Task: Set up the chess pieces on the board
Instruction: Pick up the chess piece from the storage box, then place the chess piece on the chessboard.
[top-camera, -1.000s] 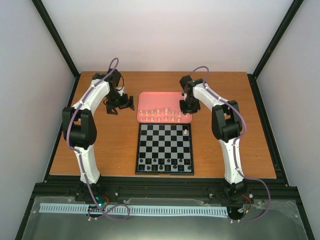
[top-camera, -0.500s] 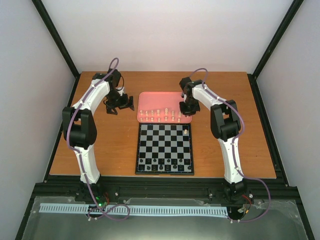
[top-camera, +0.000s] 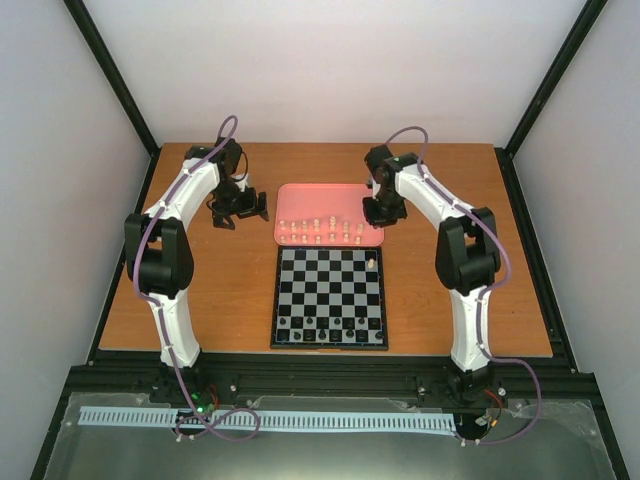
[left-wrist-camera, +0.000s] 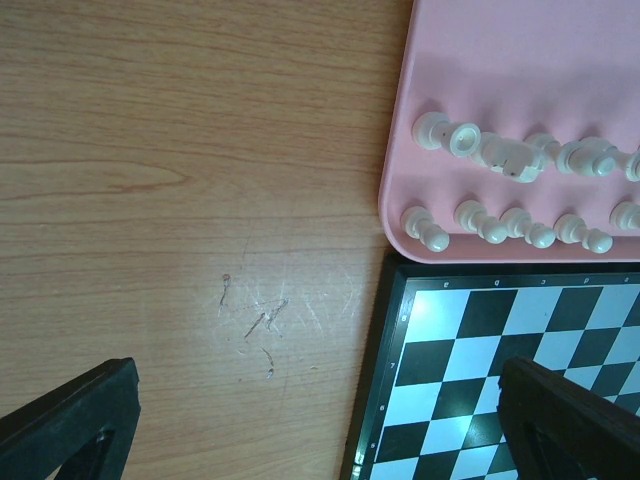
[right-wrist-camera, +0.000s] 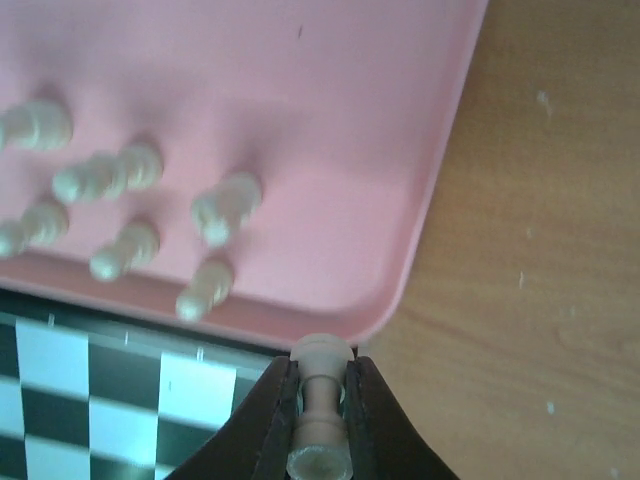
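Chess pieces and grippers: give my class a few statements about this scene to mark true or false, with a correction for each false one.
1. The right gripper is shut on a cream chess piece. True.
2. The pink tray is empty. False: several cream pieces are in it.
3. The left gripper holds a black piece. False: it is open and holds nothing, above the wooden table beside the tray.
4. One cream piece stands on the board. True.
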